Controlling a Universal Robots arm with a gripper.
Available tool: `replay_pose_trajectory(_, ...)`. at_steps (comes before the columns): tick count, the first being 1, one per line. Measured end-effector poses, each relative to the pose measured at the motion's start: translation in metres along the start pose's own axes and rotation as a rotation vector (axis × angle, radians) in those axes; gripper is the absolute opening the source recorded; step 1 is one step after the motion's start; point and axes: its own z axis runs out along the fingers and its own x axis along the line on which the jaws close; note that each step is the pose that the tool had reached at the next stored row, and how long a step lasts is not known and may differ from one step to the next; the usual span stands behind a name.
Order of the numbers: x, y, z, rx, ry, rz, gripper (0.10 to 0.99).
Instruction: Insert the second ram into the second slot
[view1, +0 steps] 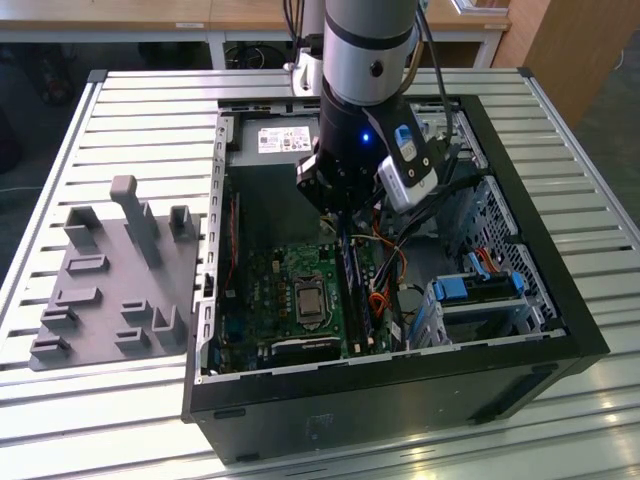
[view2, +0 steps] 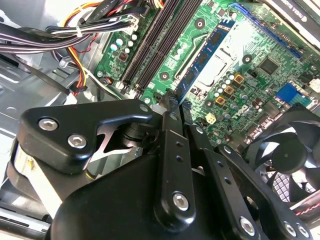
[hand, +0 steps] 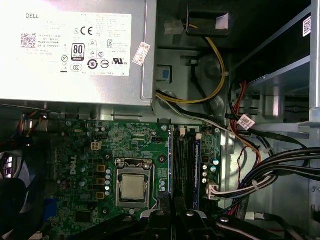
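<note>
My gripper is shut on the second ram, a thin blue stick held on edge that reaches out from the fingertips over the green motherboard. In the first wrist view the ram shows as a blue line running along the side of the black memory slots nearest the processor socket, in line with the gripper. The slots lie close beside the stick; I cannot tell whether it touches one. In the exterior view the gripper hangs inside the open computer case, over the slots.
A processor socket sits beside the slots, and the silver power supply lies beyond them. Bundled cables crowd the slots' other side. A black fan and a blue drive cage are nearby. A grey fixture lies outside the case.
</note>
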Motion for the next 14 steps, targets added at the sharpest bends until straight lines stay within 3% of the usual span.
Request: replay_pose_trajectory(14, 0.0, -0.0005, 0.0033, 0.0, 0.0, 0.0, 0.141)
